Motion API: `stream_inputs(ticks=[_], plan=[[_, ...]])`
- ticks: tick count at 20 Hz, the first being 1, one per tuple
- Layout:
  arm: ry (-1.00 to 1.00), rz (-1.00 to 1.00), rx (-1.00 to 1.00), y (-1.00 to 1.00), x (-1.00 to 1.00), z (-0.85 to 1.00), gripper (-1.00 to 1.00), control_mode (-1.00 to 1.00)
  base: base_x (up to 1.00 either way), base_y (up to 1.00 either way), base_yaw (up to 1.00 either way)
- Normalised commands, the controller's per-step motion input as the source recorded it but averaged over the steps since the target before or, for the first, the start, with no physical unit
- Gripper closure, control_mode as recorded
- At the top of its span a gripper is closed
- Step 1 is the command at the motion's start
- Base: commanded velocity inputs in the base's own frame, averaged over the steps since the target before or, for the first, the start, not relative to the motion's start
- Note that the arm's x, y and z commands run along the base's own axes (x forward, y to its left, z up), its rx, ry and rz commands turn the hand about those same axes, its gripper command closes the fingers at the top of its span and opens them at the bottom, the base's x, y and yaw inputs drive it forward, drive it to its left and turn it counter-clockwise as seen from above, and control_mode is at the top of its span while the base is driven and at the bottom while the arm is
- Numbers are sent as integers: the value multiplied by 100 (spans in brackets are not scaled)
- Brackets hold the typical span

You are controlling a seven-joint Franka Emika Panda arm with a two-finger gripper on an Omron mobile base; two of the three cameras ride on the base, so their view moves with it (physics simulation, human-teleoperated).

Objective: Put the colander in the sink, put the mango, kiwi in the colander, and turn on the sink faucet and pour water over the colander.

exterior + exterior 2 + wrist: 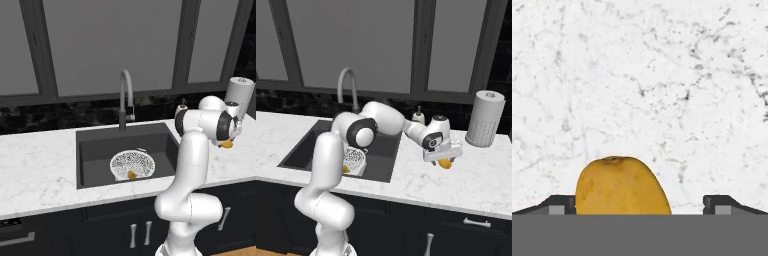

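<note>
Counter: the white marble top is running along under the dark windows and is holding the sink. It is showing white and speckled in the hand view too.
Sink: the big dark grey basin is sitting in the middle of the counter, left of the gripper.
Arm: the white arm is reaching out to the right, past the sink, over the bare counter.
Sink faucet: the tall grey tap is standing behind the sink and arching over it. No stream is showing under it.
Paper towel roll: it is standing upright at the back of the counter, to the right of the gripper.
Colander: the round white speckled bowl is sitting inside the sink, near the front wall.
Gripper: it is pointing down at the counter right of the sink. Its fingers are standing wide apart, one on each side of the mango, with a gap on the right side.
Soap bottle: the small cream bottle is standing behind the sink's right corner.
Mango: the orange-yellow fruit is lying on the counter between the open fingers.
Kiwi: the small yellow-brown fruit is lying in the colander, at its front edge.
</note>
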Motion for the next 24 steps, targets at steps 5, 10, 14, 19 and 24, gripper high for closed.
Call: stream_inputs(ticks=[5,10,14,19,24], plan=[[-3,0,-10,0,0,-36,-100,-100,0,0,0],[-1,0,-13,0,0,-48,-100,-100,0,0,0],[0,0,-13,0,0,-50,100,-100,0,0,0],[-15,0,-1,0,-48,-14,100,-100,0,0,0],[-15,4,1,5,-69,29,100,-100,0,0,0]])
